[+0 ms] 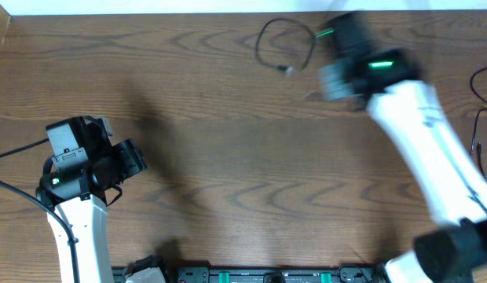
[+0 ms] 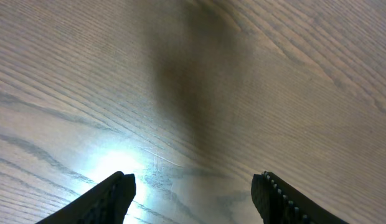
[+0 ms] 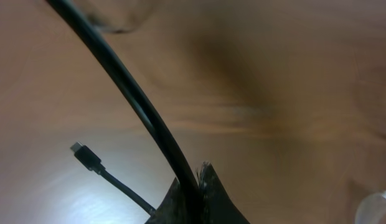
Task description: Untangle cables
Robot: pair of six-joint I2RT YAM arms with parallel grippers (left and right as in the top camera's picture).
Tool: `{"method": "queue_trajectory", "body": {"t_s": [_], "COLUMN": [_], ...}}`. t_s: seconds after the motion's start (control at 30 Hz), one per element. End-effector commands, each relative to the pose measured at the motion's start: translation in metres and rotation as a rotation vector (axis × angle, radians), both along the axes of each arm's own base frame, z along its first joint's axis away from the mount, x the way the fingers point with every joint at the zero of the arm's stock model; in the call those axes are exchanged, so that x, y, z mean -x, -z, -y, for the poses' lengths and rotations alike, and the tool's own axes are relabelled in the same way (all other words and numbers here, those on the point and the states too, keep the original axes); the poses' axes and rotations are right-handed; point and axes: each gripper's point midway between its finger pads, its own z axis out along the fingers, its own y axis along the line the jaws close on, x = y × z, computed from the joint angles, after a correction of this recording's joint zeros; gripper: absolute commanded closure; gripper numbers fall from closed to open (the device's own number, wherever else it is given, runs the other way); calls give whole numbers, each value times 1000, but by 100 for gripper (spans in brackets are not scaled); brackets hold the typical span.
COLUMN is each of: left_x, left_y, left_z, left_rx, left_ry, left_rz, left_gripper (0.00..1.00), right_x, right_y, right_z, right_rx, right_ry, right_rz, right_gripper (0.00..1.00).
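1 cable [image 3: 137, 106] clamped between right fingers [image 3: 219, 205], plug [image 3: 84, 154] nearby

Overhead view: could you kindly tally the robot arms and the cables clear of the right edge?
Robot arms: 2 (left arm, right arm)
Cables: 1 (black cable, looped near the top edge)
Total: 3

Not much else going on here, honestly. It's mostly the wooden table [image 1: 228, 157], brown with strong wavy grain, filling the overhead view. At 12 o'clock a thin white strip [image 1: 149, 6] runs along its far edge. Down at 6 o'clock there's a black rail [image 1: 259, 277] with little green bits on it. In the left wrist view there's a bright glare patch [image 2: 127, 165] on the wood around 7 o'clock, and a soft dark shadow [image 2: 187, 74] near 12.
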Motion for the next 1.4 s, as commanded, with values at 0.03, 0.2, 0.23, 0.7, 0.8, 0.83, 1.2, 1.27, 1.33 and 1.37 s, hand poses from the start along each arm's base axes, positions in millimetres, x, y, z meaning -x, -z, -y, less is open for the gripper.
{"method": "queue_trajectory", "body": {"t_s": [0.03,0.2,0.23,0.7,0.8,0.83,1.2,1.27,1.33,1.37], "left_x": [0,-1,-1,-1,-1,-1,-1,-1,-1,-1], "left_y": [-1,-1,-1,-1,-1,-1,-1,-1,-1,-1], "left_z": [1,4,4,4,4,4,4,4,4,4], "left_rx": [-2,11,11,11,10,10,10,10,10,11], "left_ry": [17,24,24,23,24,24,24,24,24,24], "left_rz": [-1,4,4,3,4,4,3,3,3,3], "left_gripper": [34,34,34,34,34,34,34,34,34,34], "right_x": [31,86,94,132,137,141,151,156,163,165], "right_y": [-65,-84,-84,-80,-87,-89,-139,-145,-152,-156], "right_z": [152,252,263,314,325,330,365,370,375,377], "right_rx": [23,-250,-283,-335,-286,-280,-721,-764,-830,-860], "right_ry": [464,721,752,1022,1063,1098,1001,1001,1014,1018], "right_rz": [194,295,302,361,399,417,740,774,821,841], "right_gripper": [99,99,99,99,99,99,99,99,99,99]}}
